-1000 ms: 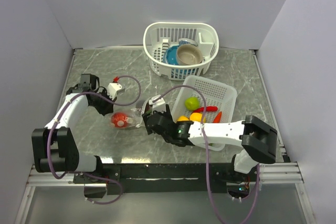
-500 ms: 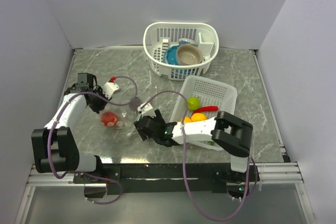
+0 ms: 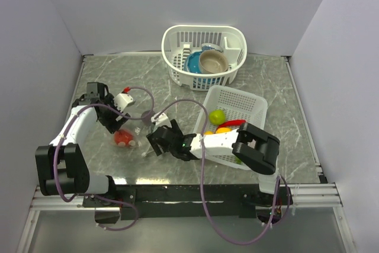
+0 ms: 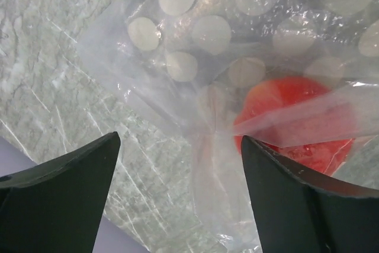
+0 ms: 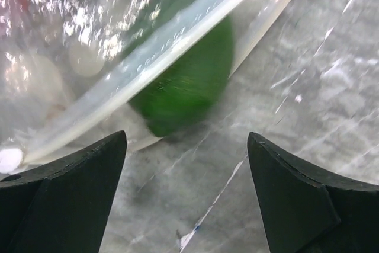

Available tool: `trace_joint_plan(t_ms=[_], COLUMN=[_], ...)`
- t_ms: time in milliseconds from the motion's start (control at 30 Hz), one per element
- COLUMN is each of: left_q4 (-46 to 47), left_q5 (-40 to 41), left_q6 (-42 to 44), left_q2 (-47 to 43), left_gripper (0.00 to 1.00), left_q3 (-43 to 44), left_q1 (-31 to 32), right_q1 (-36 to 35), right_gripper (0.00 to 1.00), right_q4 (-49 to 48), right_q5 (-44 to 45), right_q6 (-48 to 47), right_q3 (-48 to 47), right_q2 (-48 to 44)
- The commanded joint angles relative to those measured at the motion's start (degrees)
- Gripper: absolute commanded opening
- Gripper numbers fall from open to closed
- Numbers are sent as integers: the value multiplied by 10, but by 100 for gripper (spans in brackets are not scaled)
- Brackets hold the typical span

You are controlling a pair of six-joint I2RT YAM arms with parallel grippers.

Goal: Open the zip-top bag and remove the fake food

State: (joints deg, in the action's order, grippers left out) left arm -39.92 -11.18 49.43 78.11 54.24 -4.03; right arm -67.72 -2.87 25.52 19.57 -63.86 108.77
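The zip-top bag [image 3: 132,141], clear with white dots, lies on the marble table at centre left with a red piece of fake food [image 3: 122,137] inside. My left gripper [image 3: 118,125] hovers open over its far left end. In the left wrist view the left gripper [image 4: 179,140] straddles dotted plastic [image 4: 195,39] beside the red piece [image 4: 296,117], gripping nothing. My right gripper [image 3: 153,144] is open at the bag's right end. In the right wrist view the right gripper [image 5: 186,137] stands above bare table, just short of the zip strip [image 5: 160,51] and a blurred green piece [image 5: 186,84].
A rectangular white lattice basket [image 3: 251,103] at right holds lime green [image 3: 217,115], yellow, orange and red fake food; my right arm lies across its near side. A round white basket [image 3: 177,39] at the back holds a tan bowl [image 3: 213,61] and a blue one. Grey walls enclose the table.
My left gripper has opened and let go of the bag, which now rests further left on the table. My right arm has swung left after it, jaws slightly wider.
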Motion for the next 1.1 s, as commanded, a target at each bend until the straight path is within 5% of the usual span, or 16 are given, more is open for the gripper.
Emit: trace_joint_plan(t_ms=[0,67,167,233,533,633,867,1067], left_q4=[-12,-35,-48,-46,-24,-13,-29,-109], left_q5=[-2,-11,-39,-61,-135,-137,-155,-193], left_q6=[9,10,5,-3,-43,-43,-38,-22], left_q2=[-24,-24,-23,-16,113,150,169,128], left_gripper=[85,77,34,34,64,51,1,1], left_q3=[29,44,52,47,53,62,77,113], left_q1=[-6,-12,-22,-26,-48,-55,-55,-55], right_q1=[26,40,49,51,51,51,52,52], right_gripper=[91,91,91,92,93,94,94,93], right_q4=[-54,-62,-85,-107,-236,-242,-237,-224], right_q5=[-3,-14,-23,-35,-132,-136,-130,-118], right_q6=[-37,-37,-42,-47,-61,-60,-65,-73], right_q3=[-2,-4,3,17,70,63,24,-6], right_q2=[-24,-21,-15,-13,-22,-15,19,50])
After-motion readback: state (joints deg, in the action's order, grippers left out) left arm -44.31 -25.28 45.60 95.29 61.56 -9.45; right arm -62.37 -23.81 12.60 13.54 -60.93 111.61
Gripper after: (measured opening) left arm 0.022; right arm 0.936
